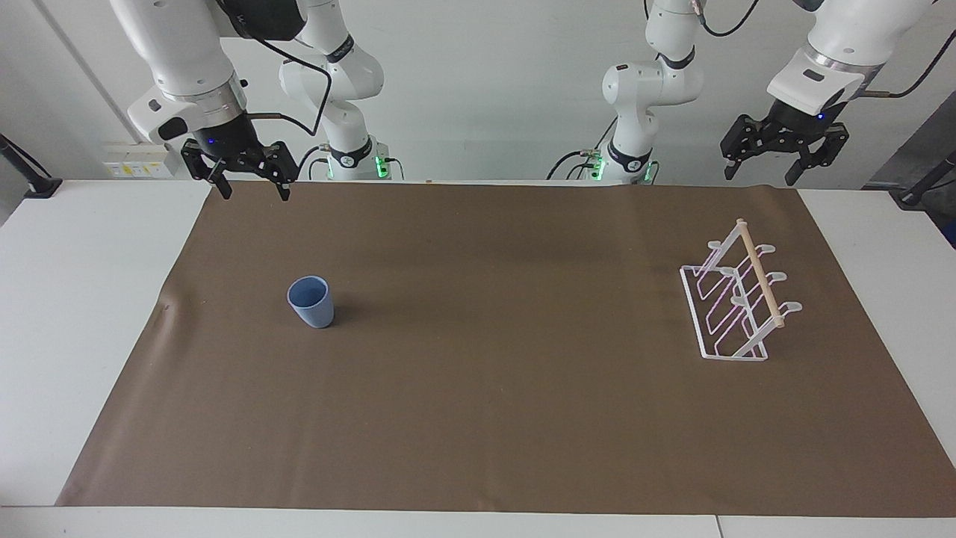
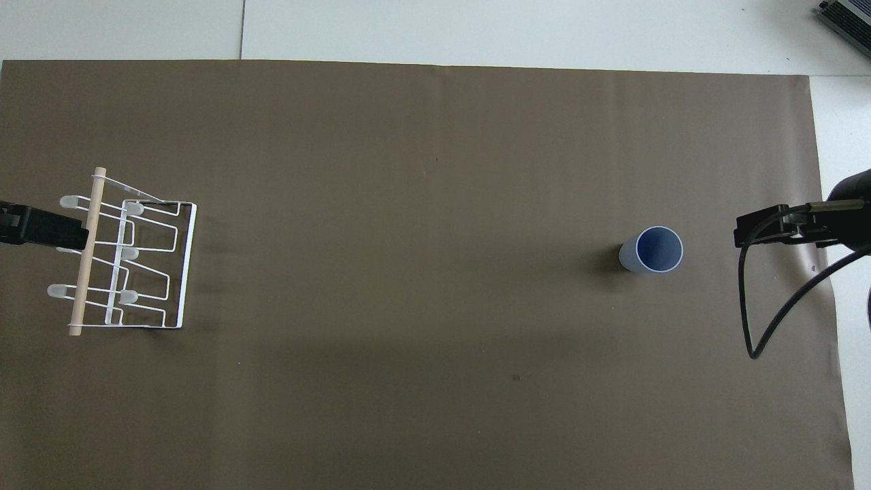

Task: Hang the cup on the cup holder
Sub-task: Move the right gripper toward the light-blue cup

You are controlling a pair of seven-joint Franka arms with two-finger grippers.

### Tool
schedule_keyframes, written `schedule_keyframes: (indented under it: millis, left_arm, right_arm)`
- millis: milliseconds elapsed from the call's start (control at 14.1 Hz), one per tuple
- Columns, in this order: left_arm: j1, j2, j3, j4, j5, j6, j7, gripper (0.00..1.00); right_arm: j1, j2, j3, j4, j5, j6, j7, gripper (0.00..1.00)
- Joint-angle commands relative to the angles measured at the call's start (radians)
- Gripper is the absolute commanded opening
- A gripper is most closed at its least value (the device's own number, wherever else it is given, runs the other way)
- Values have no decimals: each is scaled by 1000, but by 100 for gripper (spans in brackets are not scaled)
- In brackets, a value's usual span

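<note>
**Standing alone: a blue cup and a white rack at the two ends of a brown mat**

Standing upright with its mouth up, the small light blue plastic cup (image 1: 311, 301) (image 2: 651, 250) tapers to a narrower base and rests on the brown paper mat (image 1: 485, 418) (image 2: 422, 170) that covers most of the white bench (image 1: 82, 299) (image 2: 544, 30). It sits toward the right arm's end of the mat, roughly midway between the mat's edge nearest the robots and its edge farthest from them, and nothing touches it.

Well apart from it, toward the left arm's end of the mat, stands the white wire cup holder (image 1: 736, 302) (image 2: 126, 262), a slanted frame with a light wooden rod across its top and short rounded white pegs. No cup hangs on it.

The right gripper (image 1: 251, 188) (image 2: 755, 228) hangs in the air over the mat's edge at the right arm's end, roughly midway along it. Its black fingers are spread apart and hold nothing. A black cable (image 2: 769, 320) loops down from its wrist.

The left gripper (image 1: 760, 175) (image 2: 41, 230) hovers high over the left arm's end of the mat, by the white rack. Its fingers are likewise spread and empty.
</note>
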Motion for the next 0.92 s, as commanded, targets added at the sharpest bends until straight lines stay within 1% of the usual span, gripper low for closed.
schedule_keyframes:
  millis: [0,142,356,427,569,711,853]
  left_arm:
    - [11,-23,-4,-24,-1,-8,3,100]
    - [11,-23,-4,-24,-1,-8,3,100]
    - [11,-25,-4,-24,-1,-8,3,100]
    - [11,-23,-4,-24,-1,-8,3,100]
    - [11,-25,-4,-24,-1,-8,3,100]
    - [11,-25,-4,-24,-1,-8,3,100]
    - [11,-25,-4,-24,-1,-8,3,100]
  right_arm:
    - [-4,-37,3,-49,9,33,-19,100]
    - [-5,-61,1,-112,9,87,-27,100]
    - [-16,-110,1,-265,11,211,-58,100]
    - [-19,-110,0,-307,11,245,-79,100]
    - [-45,-109,0,-388,11,356,-119,100]
    - [-62,-86,0,-430,11,432,-159,100]
    - [-68,-19,0,-431,11,464,-209,100]
